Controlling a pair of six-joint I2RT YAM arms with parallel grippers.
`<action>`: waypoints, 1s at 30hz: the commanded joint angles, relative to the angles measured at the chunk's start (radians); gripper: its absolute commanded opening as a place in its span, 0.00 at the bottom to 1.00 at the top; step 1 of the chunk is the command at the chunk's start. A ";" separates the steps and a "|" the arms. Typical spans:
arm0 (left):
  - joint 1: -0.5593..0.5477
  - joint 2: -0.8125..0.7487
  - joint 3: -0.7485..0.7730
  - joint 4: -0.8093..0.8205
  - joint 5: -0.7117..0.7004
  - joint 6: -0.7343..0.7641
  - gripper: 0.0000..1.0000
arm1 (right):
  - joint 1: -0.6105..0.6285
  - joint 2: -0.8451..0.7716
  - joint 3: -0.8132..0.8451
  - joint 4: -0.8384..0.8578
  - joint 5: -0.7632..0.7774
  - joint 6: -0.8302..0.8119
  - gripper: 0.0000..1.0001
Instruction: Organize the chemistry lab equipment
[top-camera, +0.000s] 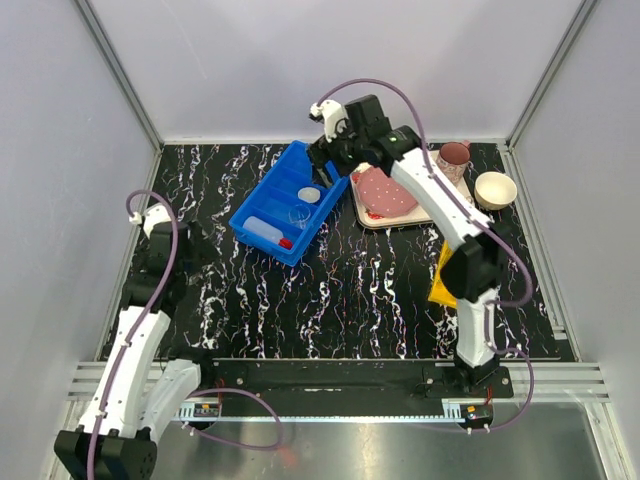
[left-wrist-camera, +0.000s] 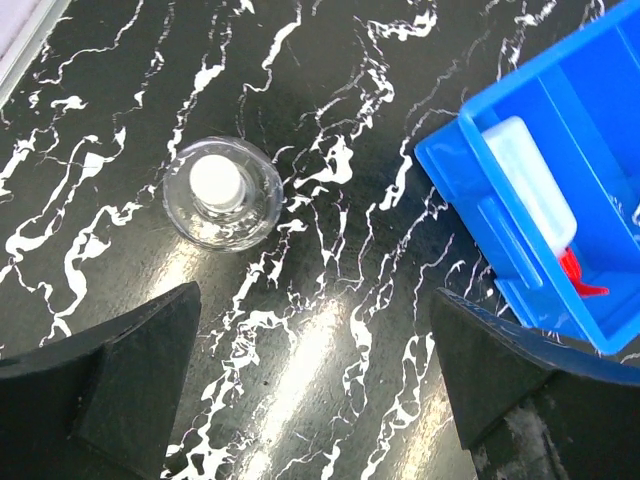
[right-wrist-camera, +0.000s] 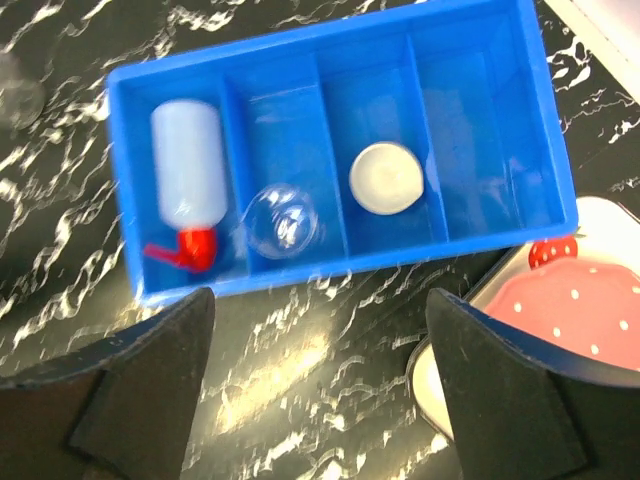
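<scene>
A blue divided bin (top-camera: 318, 168) holds the translucent squeeze bottle (right-wrist-camera: 187, 170) with red nozzle (right-wrist-camera: 195, 247), a clear glass beaker (right-wrist-camera: 281, 222) and the tiny white dish (right-wrist-camera: 384, 177), each in its own compartment. The fourth compartment is empty. A clear bottle with a white cap stands on the table left of the bin (left-wrist-camera: 500, 235). My left gripper (left-wrist-camera: 315, 390) is open and empty above the table, near that bottle. My right gripper (right-wrist-camera: 320, 390) is open and empty above the bin's edge. The yellow rack (top-camera: 441, 278) is partly hidden behind the right arm. No thin tubes show.
A strawberry-print tray (top-camera: 372, 214) lies right of the bin, with a pink mug (top-camera: 454, 157) at its far corner. A cream bowl (top-camera: 495, 188) stands at the far right. The tray's corner shows in the right wrist view (right-wrist-camera: 560, 290).
</scene>
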 joint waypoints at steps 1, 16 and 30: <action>0.083 0.002 -0.020 0.068 0.057 -0.034 0.99 | 0.004 -0.211 -0.192 -0.011 -0.117 -0.087 0.96; 0.218 0.194 -0.103 0.129 -0.084 -0.238 0.99 | -0.047 -0.778 -1.078 0.224 -0.493 -0.172 1.00; 0.290 0.548 -0.005 0.208 0.068 -0.148 0.99 | -0.064 -0.764 -1.141 0.259 -0.659 -0.146 1.00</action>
